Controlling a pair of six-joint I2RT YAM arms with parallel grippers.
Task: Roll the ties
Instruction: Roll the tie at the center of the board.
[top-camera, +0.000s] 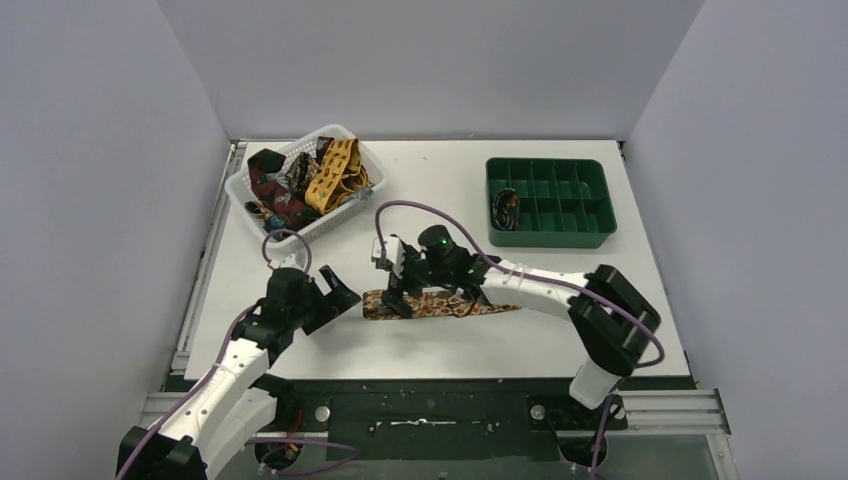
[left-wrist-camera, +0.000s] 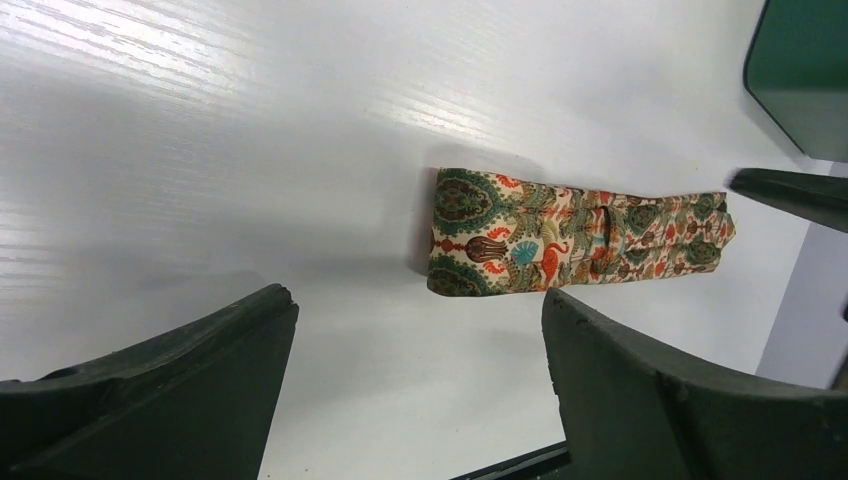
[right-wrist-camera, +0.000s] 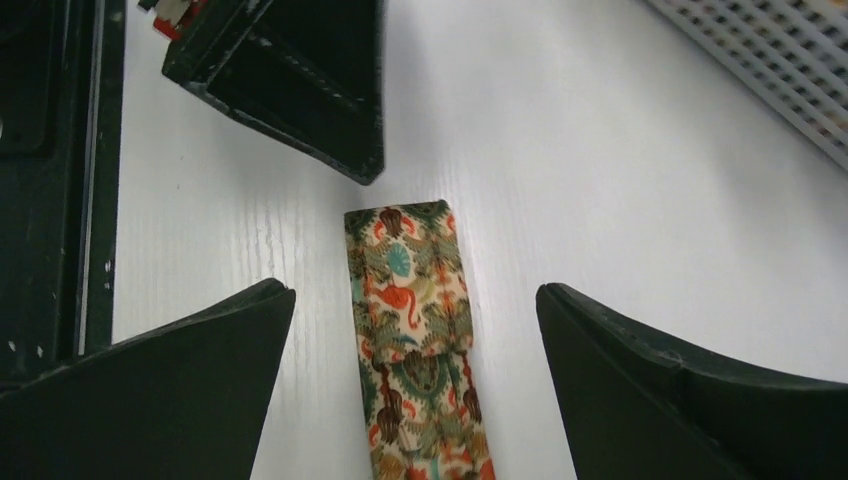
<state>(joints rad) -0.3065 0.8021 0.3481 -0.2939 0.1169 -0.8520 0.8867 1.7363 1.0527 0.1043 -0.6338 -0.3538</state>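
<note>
The multicolour patterned tie (top-camera: 440, 303) lies flat on the desk (top-camera: 450, 200), its square folded end pointing toward my left arm. My right hand (right-wrist-camera: 415, 300) hangs over that end with its fingers spread wide on either side, gripping nothing. My left hand (left-wrist-camera: 415, 297) is also wide open, just beside the end and not touching it. To start the roll well, I'd pinch only the folded edge, squarely, turn it over tight, and let the left hand pin the cloth so the coil runs straight.
</note>
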